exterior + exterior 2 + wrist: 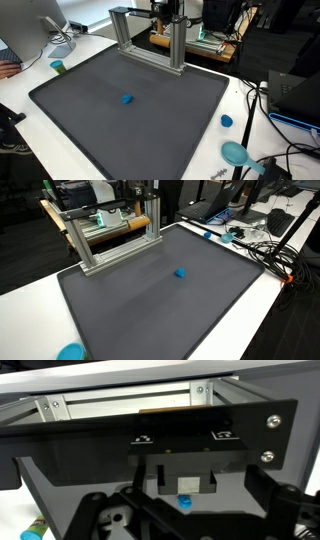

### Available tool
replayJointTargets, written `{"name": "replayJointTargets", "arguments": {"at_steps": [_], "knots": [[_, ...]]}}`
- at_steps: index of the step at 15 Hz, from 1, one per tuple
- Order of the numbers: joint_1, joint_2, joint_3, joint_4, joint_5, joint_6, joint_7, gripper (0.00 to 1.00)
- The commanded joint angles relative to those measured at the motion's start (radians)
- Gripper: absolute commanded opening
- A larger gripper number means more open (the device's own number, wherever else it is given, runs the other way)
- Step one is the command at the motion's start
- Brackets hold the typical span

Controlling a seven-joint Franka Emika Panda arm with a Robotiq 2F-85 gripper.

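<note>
Your gripper (pixel 190 525) shows most clearly in the wrist view. Its dark, matte fingers (pixel 105 518) sit at the lower corners of the picture, spread wide apart with nothing clamped between them. Straight ahead of them, low in that view, is the small blue piece (pixel 185 503), a rounded, smooth-looking lump with a pale grey block just above it. In both exterior views the same blue piece (pixel 127 99) (pixel 180 273) lies alone near the middle of the mat (pixel 150 135) (pixel 150 310), a flat, dull charcoal sheet with rounded corners that covers most of the white table (pixel 25 120). At the mat's far edge stands the frame (pixel 150 45) (pixel 110 235), made of square silver metal bars with slotted faces and bolted into an open rectangle. The wrist view looks through it, past a glossy black plate (pixel 250 435) with two bright screw heads. Well apart from the blue piece, a round blue cap (pixel 227 121) and a shallow teal scoop (pixel 236 152) rest on the table's bare edge beside loose black cables (pixel 262 100).
</note>
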Motion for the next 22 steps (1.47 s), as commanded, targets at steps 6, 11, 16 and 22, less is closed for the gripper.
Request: {"name": "replayJointTargets", "arguments": {"at_steps": [6, 11, 16, 22], "knots": [[0.011, 0.004, -0.013, -0.007, 0.011, 0.019, -0.010, 1.00], [0.023, 0.000, -0.023, -0.011, 0.014, -0.009, -0.047, 1.00], [0.023, 0.016, -0.024, -0.016, 0.021, 0.011, -0.040, 0.96], [-0.002, 0.021, -0.007, -0.022, 0.007, 0.044, 0.027, 0.76]]}}
